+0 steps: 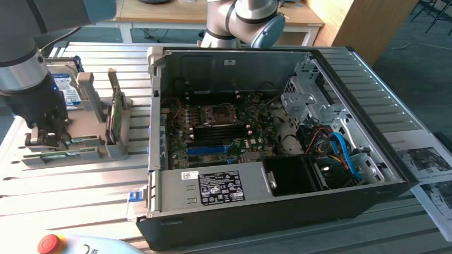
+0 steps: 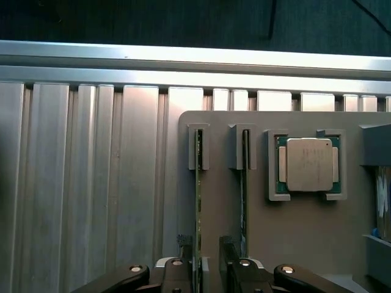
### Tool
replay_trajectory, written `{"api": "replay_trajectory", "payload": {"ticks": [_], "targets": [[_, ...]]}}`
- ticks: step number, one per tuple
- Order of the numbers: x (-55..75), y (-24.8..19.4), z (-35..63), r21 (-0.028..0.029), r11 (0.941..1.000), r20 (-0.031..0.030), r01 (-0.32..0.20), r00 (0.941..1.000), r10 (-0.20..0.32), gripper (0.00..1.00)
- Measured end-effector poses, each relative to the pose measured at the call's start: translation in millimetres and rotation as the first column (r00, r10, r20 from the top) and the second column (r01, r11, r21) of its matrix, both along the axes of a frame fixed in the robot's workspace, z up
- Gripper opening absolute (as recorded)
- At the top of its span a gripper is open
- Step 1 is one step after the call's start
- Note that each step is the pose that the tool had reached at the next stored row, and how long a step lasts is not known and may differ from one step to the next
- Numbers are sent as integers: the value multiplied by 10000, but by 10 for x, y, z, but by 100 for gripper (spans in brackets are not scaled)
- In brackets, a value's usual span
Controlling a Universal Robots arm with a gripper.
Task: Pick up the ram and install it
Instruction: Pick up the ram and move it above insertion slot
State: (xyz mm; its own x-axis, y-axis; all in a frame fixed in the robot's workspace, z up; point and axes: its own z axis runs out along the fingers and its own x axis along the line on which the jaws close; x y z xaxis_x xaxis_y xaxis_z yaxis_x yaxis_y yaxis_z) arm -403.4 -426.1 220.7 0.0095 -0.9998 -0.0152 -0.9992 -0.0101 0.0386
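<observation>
We see the gripper [image 2: 206, 256] lowered onto the grey parts holder [image 2: 293, 238], with its fingers [image 2: 229, 264] standing apart. The ram [image 2: 198, 183], a thin green stick set on edge in a slot of the holder, runs between the two fingers. We cannot tell whether either finger touches it. A second ram stick [image 2: 244, 183] stands on edge in the neighbouring slot, parallel to the first and just outside one finger. It sits between the ram and the square silver processor chip [image 2: 308, 165], which lies flat in its own recess of the holder.

In the exterior view the arm [image 1: 25, 79] comes down at the exterior view's left, over one end of the holder, which rests on the slatted aluminium worktop [image 1: 71, 196]. A hard drive [image 1: 62, 87] with a blue-white label stands in the holder just behind the gripper.

Beside the holder, toward the exterior view's right, a black computer case [image 1: 282, 214] lies on the worktop, open on its upper side. Inside we see the green motherboard [image 1: 233, 140] with its processor socket [image 1: 215, 115], a grey power supply [image 1: 211, 188] with a label along the near wall, and blue cables [image 1: 342, 151] on the far side from the holder.

A red emergency-stop button [image 1: 50, 243] sits at the near edge of the worktop. Printed sheets [image 1: 427, 161] lie at the exterior view's right of the case.
</observation>
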Motion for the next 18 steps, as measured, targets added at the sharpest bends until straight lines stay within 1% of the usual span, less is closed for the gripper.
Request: {"api": "replay_trajectory", "payload": {"ticks": [3,7,18], "targets": [[0,0,-38,0,10000,1,0,10000,0,31],[1,0,-51,1,10000,3,0,10000,0,31],[0,0,-157,-6,10000,0,0,10000,0,31]]}}
